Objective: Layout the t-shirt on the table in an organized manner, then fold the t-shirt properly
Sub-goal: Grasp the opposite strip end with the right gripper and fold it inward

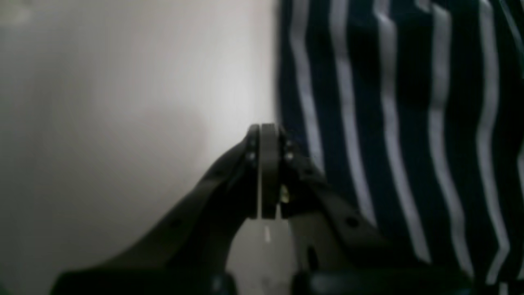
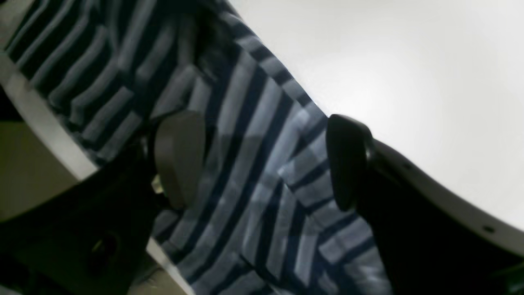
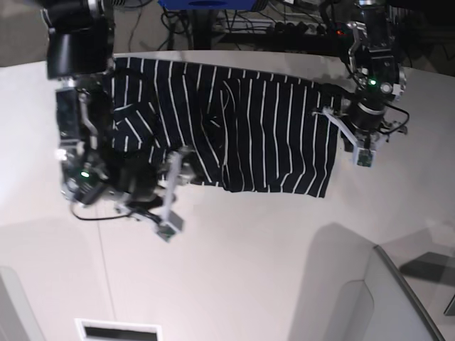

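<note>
Checking the edges first: I see the t-shirt (image 3: 234, 131) lying spread across the far part of the table (image 3: 270, 263), its upper hem running close along the table's far curved edge. In the base view the shirt's lower border is uneven, with one corner hanging lower near the right side. The whole near half of the white tabletop is bare, which gives wide room toward me. At the lower right a grey panel (image 3: 398, 298) stands beside the table.

Count: one t-shirt, one table, two arms, two claws.

Left gripper (image 1: 268, 135): in the left wrist view its two fingers (image 1: 270, 172) are pressed together with only a hairline between them. It is clenched. The tips sit just beside the shirt's straight dark edge (image 1: 282, 82), over bare white table; I see no cloth pinched between the fingers from this angle, though the tips are blurred. In the base view this arm is at the shirt's right border.

Right gripper (image 2: 262, 159): in the right wrist view the jaws stand wide apart, released, with one grey pad (image 2: 180, 155) on one side and a dark pad (image 2: 348, 159) on the other. Striped cloth (image 2: 254, 192) fills the gap between them, rumpled into folds. I cannot tell whether the pads touch the cloth. The table's rim (image 2: 45, 131) shows at this view's left, with fabric lying just inside it.
</note>
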